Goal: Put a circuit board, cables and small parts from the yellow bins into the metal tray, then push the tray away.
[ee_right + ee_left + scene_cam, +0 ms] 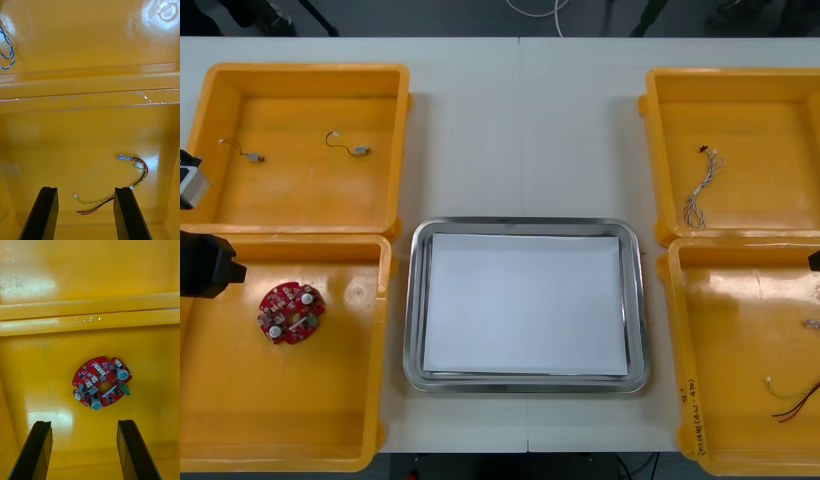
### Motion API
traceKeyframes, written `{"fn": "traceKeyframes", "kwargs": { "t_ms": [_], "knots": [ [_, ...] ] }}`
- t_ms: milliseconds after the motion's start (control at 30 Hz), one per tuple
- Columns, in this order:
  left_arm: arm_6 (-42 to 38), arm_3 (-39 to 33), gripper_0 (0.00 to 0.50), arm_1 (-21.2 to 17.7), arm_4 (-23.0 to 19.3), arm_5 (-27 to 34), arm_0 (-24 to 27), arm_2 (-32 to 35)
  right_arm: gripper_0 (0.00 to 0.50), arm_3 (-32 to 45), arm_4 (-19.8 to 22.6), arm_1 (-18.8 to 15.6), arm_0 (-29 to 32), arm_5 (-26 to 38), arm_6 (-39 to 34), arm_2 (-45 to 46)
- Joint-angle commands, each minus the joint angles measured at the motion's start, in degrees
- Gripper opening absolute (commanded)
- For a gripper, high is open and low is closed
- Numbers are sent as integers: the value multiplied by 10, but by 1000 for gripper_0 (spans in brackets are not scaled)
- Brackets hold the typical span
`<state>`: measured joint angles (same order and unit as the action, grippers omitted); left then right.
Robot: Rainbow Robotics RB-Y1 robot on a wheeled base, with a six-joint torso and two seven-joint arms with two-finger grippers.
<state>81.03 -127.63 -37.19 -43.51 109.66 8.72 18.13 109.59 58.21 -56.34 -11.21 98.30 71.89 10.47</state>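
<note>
Circuit board: the circuit board [102,382] is lying flat on the floor of the near left bin [240,430]. It is round and red, with a centre hole, white connectors, two grey cylinders and a green block at its edge.
Left gripper: the left gripper [83,423] is hovering over that bin with its black fingers spread wide and gripping nothing. The board is sitting just beyond the fingertips, apart from them.
Right gripper: the right gripper [85,188] is hanging over the near right bin [720,400], fingers wide apart and empty.
Red and yellow cable: the red and yellow cable [140,179] is curling across that bin's floor, passing behind one finger.
Blue and white cable: the blue and white cable [704,185] is lying in the far right bin [655,150].
Far left bin: the far left bin [395,150] is holding two short dark cables [350,146], lying apart.
Metal tray: the metal tray [415,300] is sitting between the bins, with a shiny rim and a white inside.
Surfaces: the bins' glossy plastic is reflecting light.
</note>
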Motion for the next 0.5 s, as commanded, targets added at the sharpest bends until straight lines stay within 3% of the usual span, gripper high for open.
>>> {"fn": "traceKeyframes", "kwargs": {
  "t_ms": [33, 267, 500],
  "knots": [
    [50, -19, 500, -23, -4, 3, -10, 10, 428, 4, 5, -20, 1, 4, -15, 20],
    [50, -19, 500, -23, -4, 3, -10, 10, 429, 5, 2, -5, -4, -3, -15, 17],
    [45, -11, 500, -17, -5, 3, -12, 5, 428, 27, -28, -2, -7, -19, -19, 12]
  ]
}}
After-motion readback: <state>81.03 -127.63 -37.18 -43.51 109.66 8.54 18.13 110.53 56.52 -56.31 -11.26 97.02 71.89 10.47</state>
